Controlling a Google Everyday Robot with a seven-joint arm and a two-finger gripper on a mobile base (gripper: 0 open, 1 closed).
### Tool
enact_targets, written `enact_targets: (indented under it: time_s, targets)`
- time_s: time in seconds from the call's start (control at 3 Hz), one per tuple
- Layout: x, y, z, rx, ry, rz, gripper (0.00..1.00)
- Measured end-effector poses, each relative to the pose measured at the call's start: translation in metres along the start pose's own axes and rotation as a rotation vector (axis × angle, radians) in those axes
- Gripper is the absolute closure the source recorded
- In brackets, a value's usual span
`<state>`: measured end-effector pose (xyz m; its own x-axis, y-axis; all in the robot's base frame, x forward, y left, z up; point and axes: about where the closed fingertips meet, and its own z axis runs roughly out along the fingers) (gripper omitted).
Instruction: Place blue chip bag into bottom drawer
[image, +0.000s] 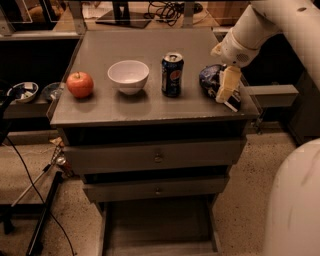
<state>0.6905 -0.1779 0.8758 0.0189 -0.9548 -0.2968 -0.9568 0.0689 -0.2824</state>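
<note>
The blue chip bag (209, 78), crumpled dark blue foil, lies on the right end of the grey cabinet top (150, 110), right of the Pepsi can. My gripper (227, 97) hangs from the white arm (260, 25) and is down at the bag's right side, covering part of it. The bottom drawer (157, 225) is pulled out at floor level below the two upper drawers. Its flat grey floor is bare.
On the cabinet top stand a blue Pepsi can (172, 74), a white bowl (128, 76) and a red apple (80, 84). The two upper drawers (157, 157) are shut. Cables and a stand (40, 220) lie on the floor at left. A white robot body part (295, 205) fills the lower right.
</note>
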Motion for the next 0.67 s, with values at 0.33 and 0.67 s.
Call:
enact_targets:
  time_s: [0.33,0.67]
  targets:
    - [-0.0041,0.0010,0.0090,-0.006,-0.029,-0.005,0.03]
    - [-0.0041,0.0010,0.0090,-0.006,-0.029,-0.005,0.26]
